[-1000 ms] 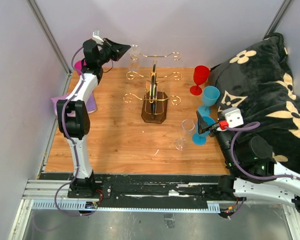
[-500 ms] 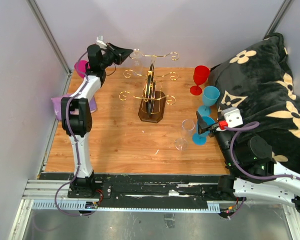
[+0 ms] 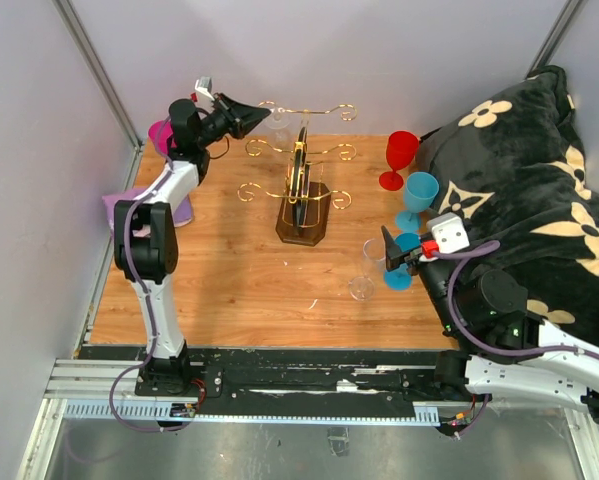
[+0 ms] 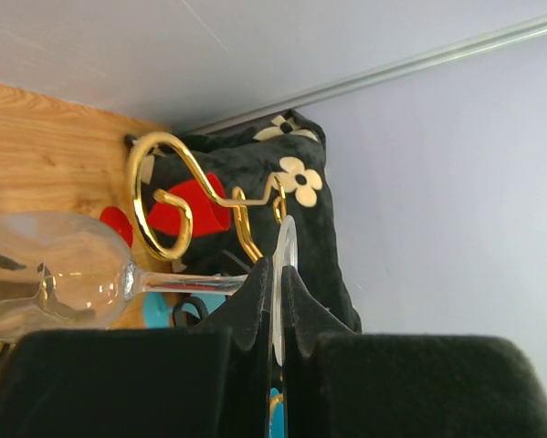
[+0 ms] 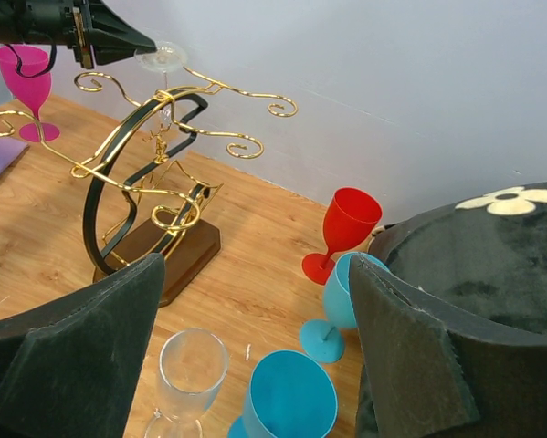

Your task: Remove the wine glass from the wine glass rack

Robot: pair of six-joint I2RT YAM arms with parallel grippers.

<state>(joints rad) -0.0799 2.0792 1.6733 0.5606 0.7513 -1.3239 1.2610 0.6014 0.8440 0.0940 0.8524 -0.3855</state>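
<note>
Clear wine glass up at the top far-left curl of the thin gold wire wine glass rack, over the far-left part of the wooden table. Foot up and bowl down in the right wrist view. Foot disc pinched edge-on between the black padded fingers of the left gripper, jaws almost closed on it. Stem just beside the gold curl; can't tell whether seated in the hook or free of it.

Rack standing on its dark brown wooden base, mid-table, dark centre hoop upright between the curled arms. No other glass on those arms.

Right of the rack: red plastic wine glass upright near the back, light blue goblet just in front of it, second blue goblet nearer still. Second clear stemmed glass upright just beside that nearest goblet.

Right gripper high over that near cluster, jaws spread wide, nothing between them.

Magenta stemmed glass upright at the far-left corner behind the left arm. Purple cloth at the left table edge. Black blanket with cream flower print heaped along the right side, touching the blue goblets' end of the table.
</note>
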